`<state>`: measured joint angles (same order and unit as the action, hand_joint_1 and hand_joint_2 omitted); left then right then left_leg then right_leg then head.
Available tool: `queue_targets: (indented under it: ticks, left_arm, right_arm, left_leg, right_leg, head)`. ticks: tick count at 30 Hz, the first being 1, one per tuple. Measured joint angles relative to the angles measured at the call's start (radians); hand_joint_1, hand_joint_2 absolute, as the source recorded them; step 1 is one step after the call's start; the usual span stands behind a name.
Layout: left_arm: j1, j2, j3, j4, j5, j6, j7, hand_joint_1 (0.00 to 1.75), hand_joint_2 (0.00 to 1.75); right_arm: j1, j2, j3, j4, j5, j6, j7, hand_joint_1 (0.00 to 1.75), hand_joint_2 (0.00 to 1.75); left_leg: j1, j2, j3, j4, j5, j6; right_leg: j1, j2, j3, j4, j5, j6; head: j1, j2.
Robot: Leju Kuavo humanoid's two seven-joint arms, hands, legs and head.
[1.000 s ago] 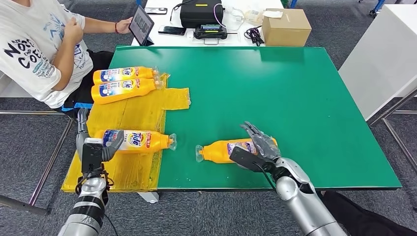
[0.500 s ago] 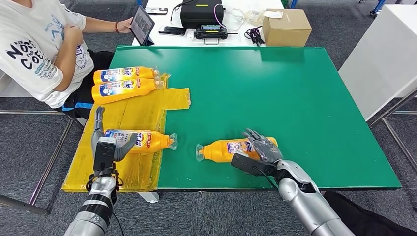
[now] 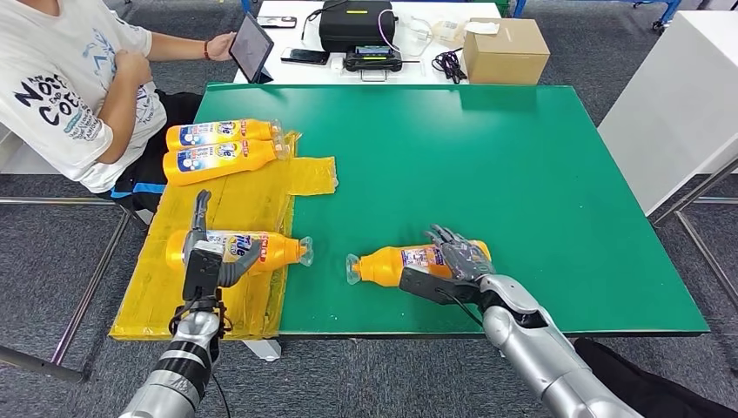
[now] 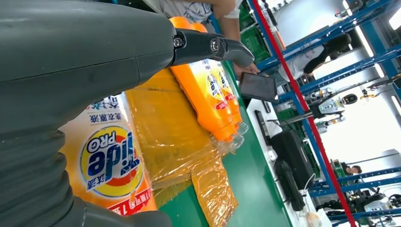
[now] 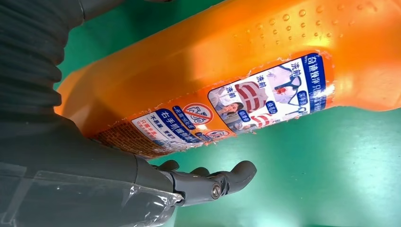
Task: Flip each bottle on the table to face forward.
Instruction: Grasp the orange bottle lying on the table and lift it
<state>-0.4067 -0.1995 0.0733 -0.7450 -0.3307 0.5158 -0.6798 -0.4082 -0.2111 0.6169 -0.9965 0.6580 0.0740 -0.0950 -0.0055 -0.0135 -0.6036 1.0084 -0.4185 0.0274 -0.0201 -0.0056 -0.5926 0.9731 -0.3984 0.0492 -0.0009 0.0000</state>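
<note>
Orange bottle [image 3: 409, 264] near table [image 3: 522, 157] front edge, back label up. Right hand [image 3: 457, 266] has lowered onto it, fingers still open; flip imminent. Left hand [image 3: 209, 261] open, approaching second bottle [image 3: 252, 248].

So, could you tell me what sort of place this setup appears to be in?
Probably a robotics lab or test workshop: blue industrial racking with equipment, a green work table laid with orange bottles, and a seated person holding a tablet.

four orange bottles [image 3: 416, 264] lying flat, three on yellow plastic [image 3: 235, 209], one on green table [image 3: 487, 157]
</note>
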Motion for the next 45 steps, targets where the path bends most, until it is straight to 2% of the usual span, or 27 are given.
queue_targets:
  ticks: [8, 12, 16, 23, 27, 34, 40, 43, 45]
  left_arm:
    - [-0.002, 0.0, -0.001, 0.014, 0.008, -0.013, 0.0, 0.0, 1.75]
    - [-0.005, -0.001, -0.001, 0.024, 0.014, -0.022, 0.001, 0.0, 1.75]
    - [-0.014, -0.004, -0.003, 0.038, 0.015, -0.025, 0.002, 0.0, 1.75]
    - [-0.027, -0.005, -0.005, 0.06, 0.017, -0.026, 0.002, 0.0, 1.75]
    - [-0.029, -0.006, -0.005, 0.067, 0.017, -0.026, 0.002, 0.0, 1.75]
    - [-0.031, -0.006, -0.007, 0.074, 0.02, -0.033, 0.003, 0.0, 1.75]
    - [-0.031, -0.01, -0.014, 0.074, 0.051, -0.064, 0.001, 0.0, 1.75]
    - [-0.024, -0.014, -0.015, 0.063, 0.08, -0.094, 0.002, 0.0, 1.75]
    - [-0.007, -0.014, -0.014, 0.037, 0.102, -0.114, 0.006, 0.0, 1.75]
  right_arm:
    - [-0.012, 0.005, 0.005, 0.015, 0.013, 0.0, 0.009, 0.0, 1.75]
    - [-0.034, 0.003, 0.018, 0.029, 0.025, 0.03, 0.022, 0.01, 1.75]
    - [-0.06, -0.004, 0.039, 0.05, 0.027, 0.066, 0.025, 1.26, 1.75]
    - [-0.083, -0.015, 0.07, 0.071, 0.026, 0.074, 0.025, 1.26, 1.75]
    - [-0.088, -0.016, 0.075, 0.076, 0.024, 0.074, 0.025, 1.73, 1.75]
    - [-0.093, -0.03, 0.089, 0.079, 0.013, 0.084, 0.02, 1.75, 1.75]
    - [-0.084, -0.071, 0.097, 0.051, -0.054, 0.095, -0.009, 1.75, 1.75]
    - [-0.018, -0.075, 0.059, -0.023, -0.109, 0.001, -0.048, 1.75, 1.75]
    - [0.061, -0.046, -0.002, -0.094, -0.109, -0.11, -0.069, 1.75, 1.75]
  left_leg:
    - [0.0, 0.0, 0.0, 0.0, 0.0, 0.0]
    - [0.0, 0.0, 0.001, 0.0, 0.001, 0.001]
    - [0.0, 0.0, 0.001, 0.0, 0.001, 0.001]
    - [0.0, 0.0, 0.001, 0.0, 0.001, 0.001]
    - [0.0, 0.0, 0.001, 0.0, 0.001, 0.001]
    - [0.0, 0.0, 0.001, 0.0, 0.001, 0.001]
    - [0.0, -0.001, 0.001, 0.0, 0.001, 0.001]
    - [0.0, -0.002, -0.001, 0.0, 0.001, 0.001]
    - [0.0, -0.002, -0.003, 0.0, 0.0, 0.001]
  right_leg:
    - [0.0, 0.0, 0.0, 0.0, 0.0, 0.0]
    - [0.0, 0.0, 0.0, 0.0, 0.0, 0.0]
    - [0.0, 0.0, 0.001, 0.0, 0.0, 0.0]
    - [0.0, 0.0, 0.001, 0.0, 0.0, 0.0]
    - [0.0, 0.0, 0.001, 0.0, 0.0, 0.0]
    - [0.0, 0.0, 0.001, 0.0, 0.0, 0.0]
    - [0.0, 0.0, 0.001, 0.0, 0.0, 0.0]
    - [0.0, -0.001, 0.001, 0.0, 0.0, 0.0]
    - [0.0, -0.001, 0.0, 0.0, 0.0, 0.0]
  head:
    - [0.0, 0.0]
    - [0.0, 0.0]
    - [0.0, 0.0]
    - [0.0, 0.0]
    - [0.0, 0.0]
    - [0.0, 0.0]
    - [0.0, 0.0]
    - [0.0, 0.0]
    - [0.0, 0.0]
